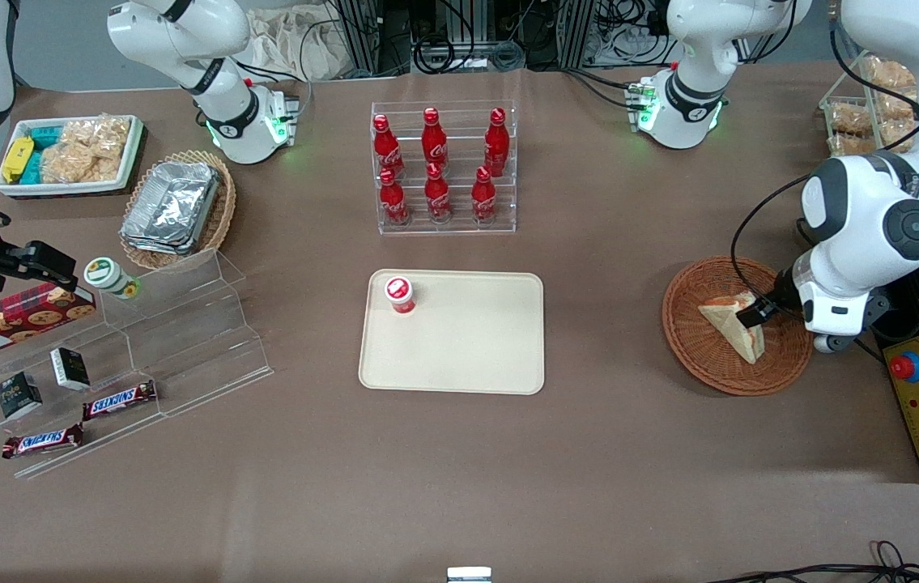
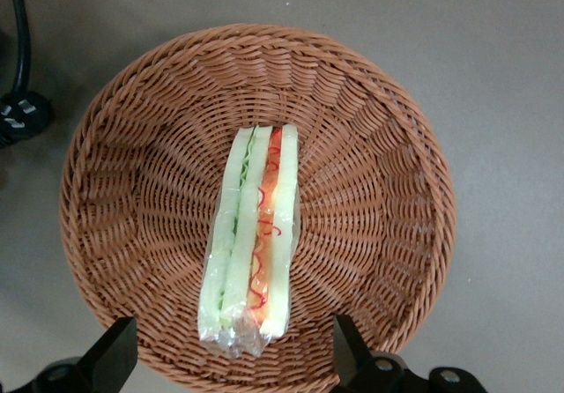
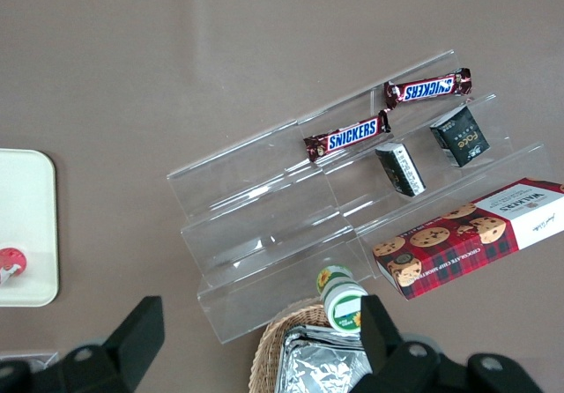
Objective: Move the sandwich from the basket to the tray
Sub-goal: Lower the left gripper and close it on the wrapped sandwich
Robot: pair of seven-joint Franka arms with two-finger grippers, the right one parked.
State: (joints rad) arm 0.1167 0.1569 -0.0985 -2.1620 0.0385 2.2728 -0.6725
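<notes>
Two fingertips (image 2: 110, 358) of the gripper (image 2: 231, 358) are spread wide, nothing held, poised over the wrapped sandwich (image 2: 251, 243) in the basket (image 2: 388, 146); its long axis runs crosswise between the fingers, filling edge turned up.

Reddish-brown woven basket (image 2: 370, 146); beige tray (image 1: 467, 356)
</notes>
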